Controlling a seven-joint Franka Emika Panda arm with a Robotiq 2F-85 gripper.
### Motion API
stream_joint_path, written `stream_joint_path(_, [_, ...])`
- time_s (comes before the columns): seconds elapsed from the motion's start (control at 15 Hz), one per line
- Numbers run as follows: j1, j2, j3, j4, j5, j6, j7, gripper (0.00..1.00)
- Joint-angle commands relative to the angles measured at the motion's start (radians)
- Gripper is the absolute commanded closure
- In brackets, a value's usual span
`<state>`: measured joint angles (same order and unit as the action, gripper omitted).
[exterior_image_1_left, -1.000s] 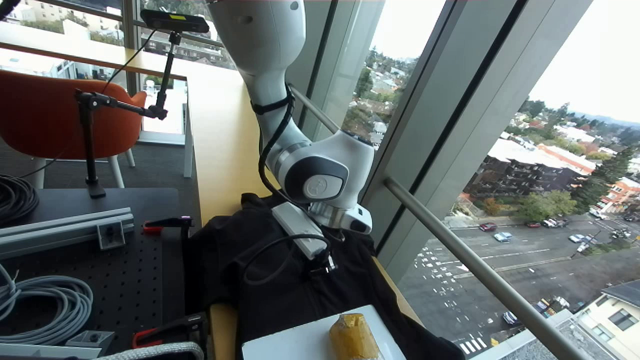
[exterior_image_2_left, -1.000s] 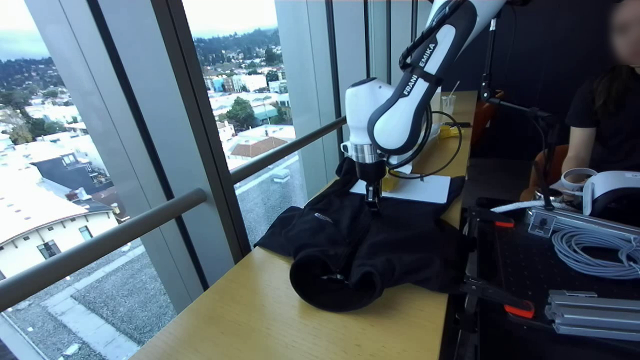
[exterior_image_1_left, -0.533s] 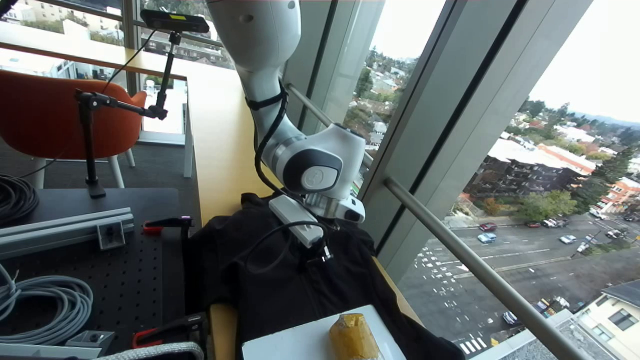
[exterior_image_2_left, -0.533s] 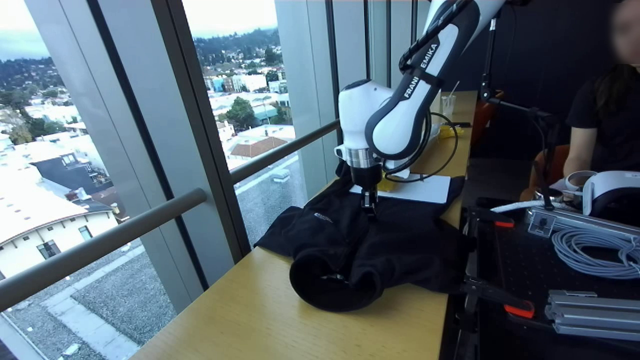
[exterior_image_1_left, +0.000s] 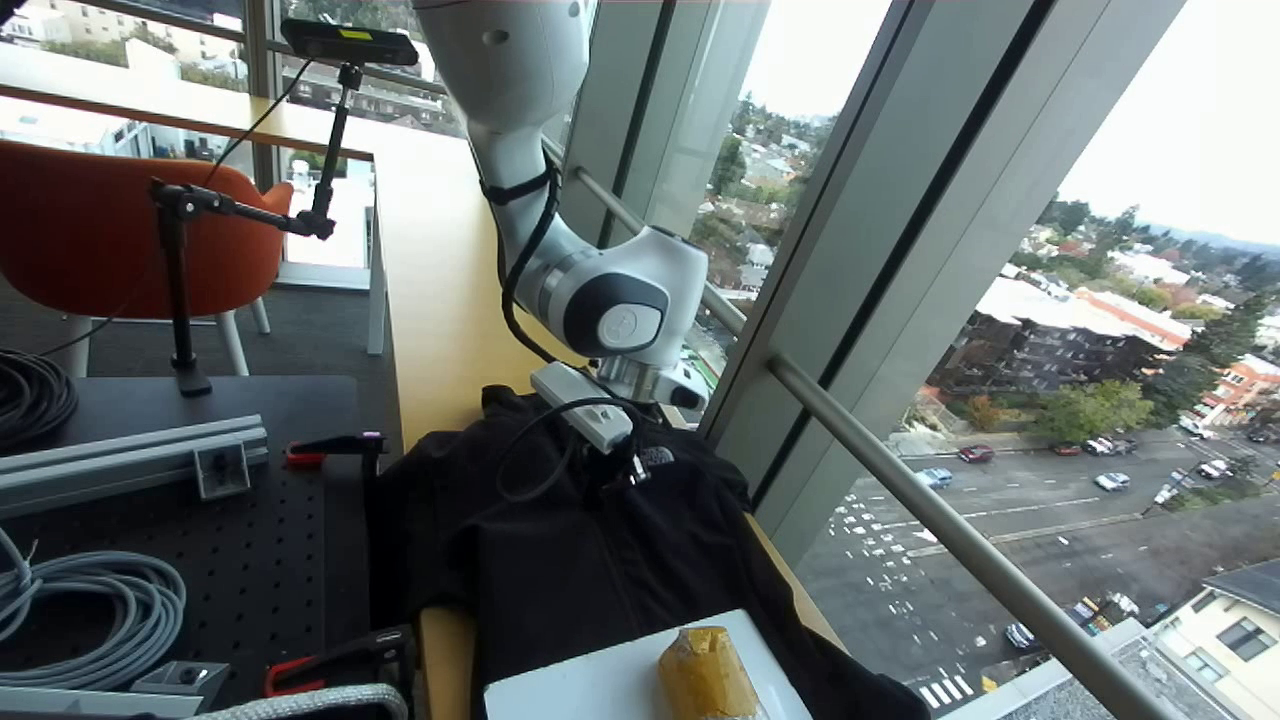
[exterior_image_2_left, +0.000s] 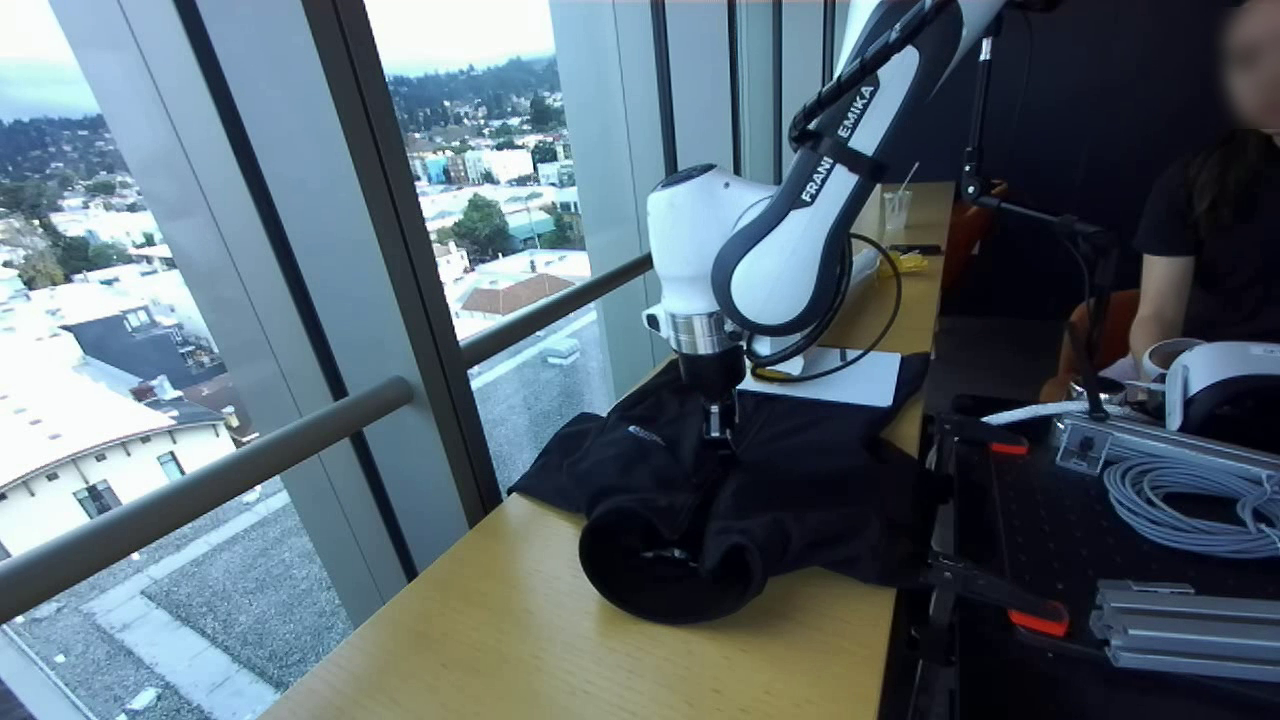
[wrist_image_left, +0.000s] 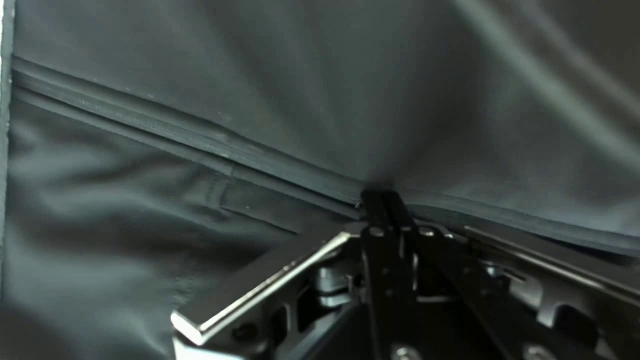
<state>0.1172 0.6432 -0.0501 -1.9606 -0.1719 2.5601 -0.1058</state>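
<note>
Gripper (wrist_image_left: 381, 193) right at the zip (wrist_image_left: 280, 168) of the black jacket (exterior_image_2_left: 820, 480)!
Fingers (wrist_image_left: 372, 210) narrow, together; whether anything's pinched, I can't tell; the black jacket sprawls edge to edge across the worktop (exterior_image_2_left: 560, 620).

Grey cable (exterior_image_1_left: 165, 605) and metal bars (exterior_image_1_left: 120, 455) lie on the black tabletop (exterior_image_1_left: 262, 560); in an exterior view an orange chair (exterior_image_1_left: 130, 240) stands beyond it.

Faintly sheened cloth jacket (exterior_image_2_left: 800, 490) lying on a smooth, grained wooden table (exterior_image_2_left: 620, 650); on the jacket, a smooth matt board (exterior_image_1_left: 590, 680); over the jacket, matt fingers (wrist_image_left: 375, 212) and shiny metal brackets (wrist_image_left: 272, 285).
</note>
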Motion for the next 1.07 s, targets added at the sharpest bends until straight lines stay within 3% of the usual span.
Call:
stream_joint_path(0.0, [0.028, 0.031, 0.028, 0.051, -0.017, -0.027, 0.042, 0.99])
stream_joint_path(1.0, [0.074, 0.037, 0.037, 0.077, -0.029, -0.041, 0.049, 0.99])
